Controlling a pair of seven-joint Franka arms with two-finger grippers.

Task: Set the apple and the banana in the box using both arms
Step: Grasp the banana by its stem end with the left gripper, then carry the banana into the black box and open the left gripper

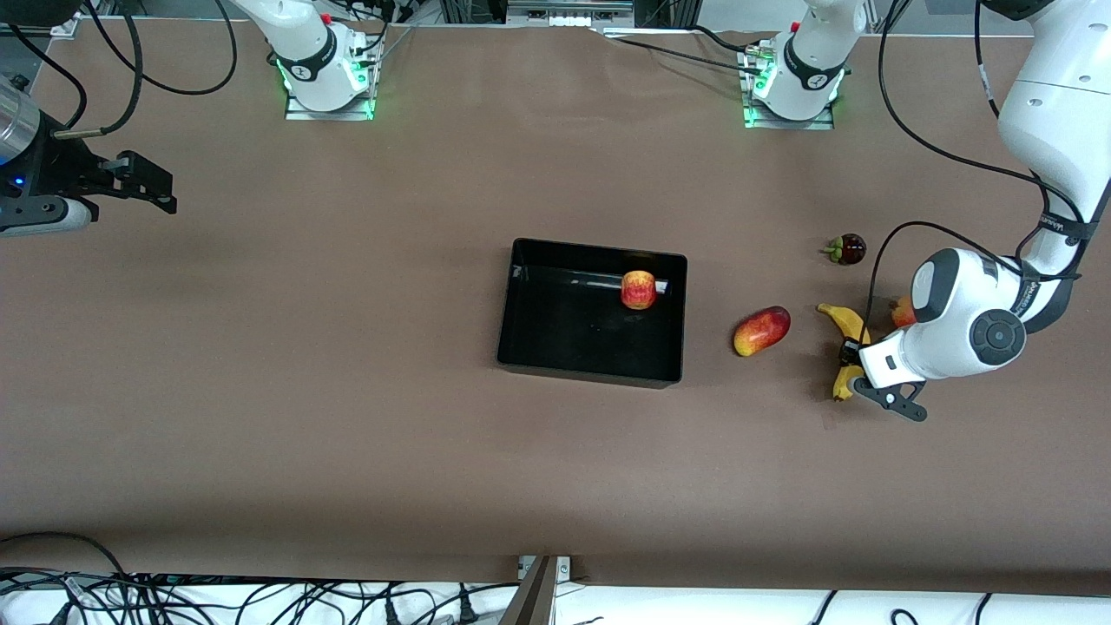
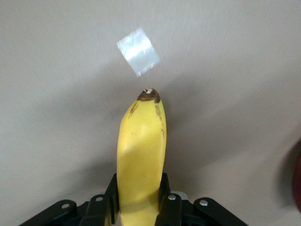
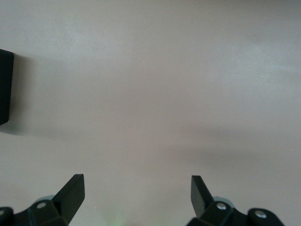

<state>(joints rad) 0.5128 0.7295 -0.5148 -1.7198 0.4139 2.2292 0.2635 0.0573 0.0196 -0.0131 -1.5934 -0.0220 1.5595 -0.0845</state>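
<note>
The apple sits inside the black box, near the wall closest to the robots' bases. The banana is low over the table toward the left arm's end, past the box. My left gripper is shut on its middle. In the left wrist view the banana runs out between the fingers of the left gripper, its dark tip pointing away. My right gripper is open and empty, waiting over the right arm's end of the table. It also shows in the right wrist view.
An oblong red-yellow fruit lies between the box and the banana. A dark round fruit lies farther from the front camera than the banana. A reddish fruit is partly hidden by the left arm. A black shape shows at the right wrist view's edge.
</note>
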